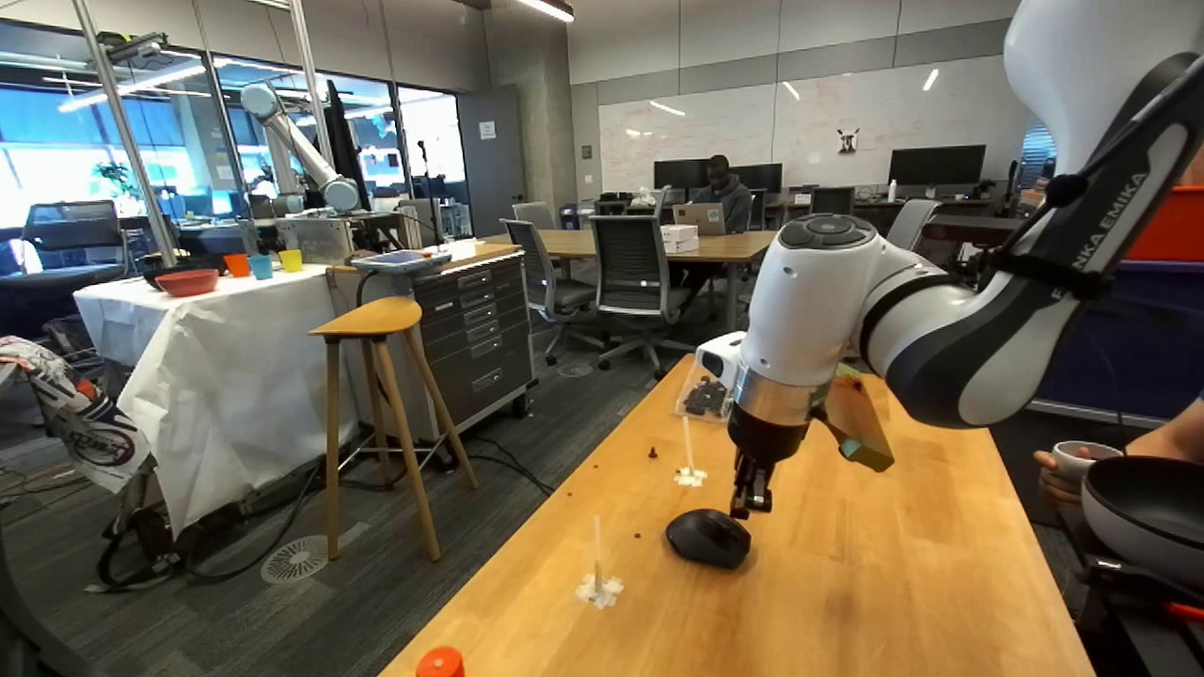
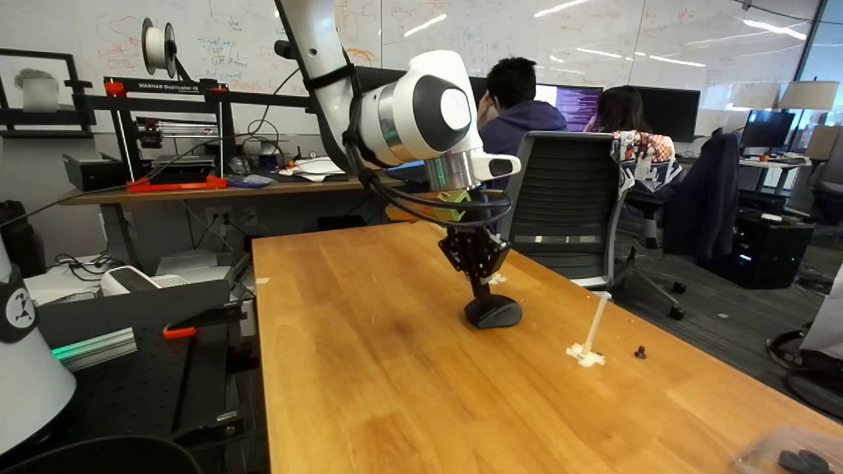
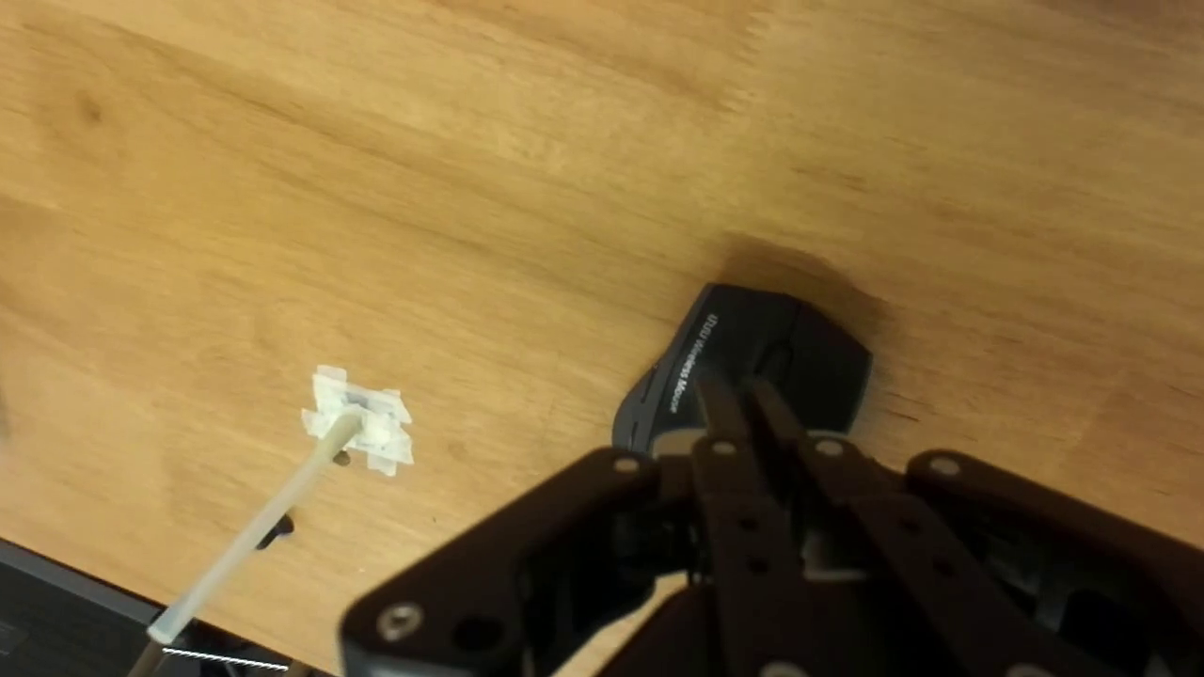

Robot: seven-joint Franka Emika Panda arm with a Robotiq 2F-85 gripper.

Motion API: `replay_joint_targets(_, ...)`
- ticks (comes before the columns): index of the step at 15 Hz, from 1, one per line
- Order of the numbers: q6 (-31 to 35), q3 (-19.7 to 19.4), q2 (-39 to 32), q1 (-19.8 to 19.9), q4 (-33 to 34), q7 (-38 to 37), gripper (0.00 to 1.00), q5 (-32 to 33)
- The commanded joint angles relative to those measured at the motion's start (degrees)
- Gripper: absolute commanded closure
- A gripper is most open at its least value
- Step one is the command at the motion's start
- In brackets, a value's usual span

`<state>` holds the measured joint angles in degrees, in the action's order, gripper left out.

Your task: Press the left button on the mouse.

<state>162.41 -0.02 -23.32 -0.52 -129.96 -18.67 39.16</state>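
While the mouse [image 1: 707,540] sits on the table [image 1: 894,602] just under the gripper [image 3: 744,393], contact unclear, the jaws look clenched on nothing, so lining up is probably in hand, with a gentle push down on the left button, indistinct here, called for next.

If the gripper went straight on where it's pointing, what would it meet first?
Most likely the mouse: the gripper points down at it, though I can't tell whether they already touch.
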Motion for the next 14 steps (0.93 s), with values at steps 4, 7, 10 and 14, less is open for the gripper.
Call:
replay_joint_targets(4, 0.3, -2.11, -4.14, -1.8, 3.51, -1.58, 0.91, 2.11)
replay_joint_targets(7, 0.37, -2.36, -5.02, -2.03, 4.14, -1.62, 0.91, 2.12)
replay_joint_targets(10, 0.3, -2.29, -4.88, -2.0, 4.23, -1.42, 0.91, 1.89)
replay_joint_targets(14, -0.9, -0.65, -2.88, -1.56, 2.36, 5.11, 0.9, -6.86)
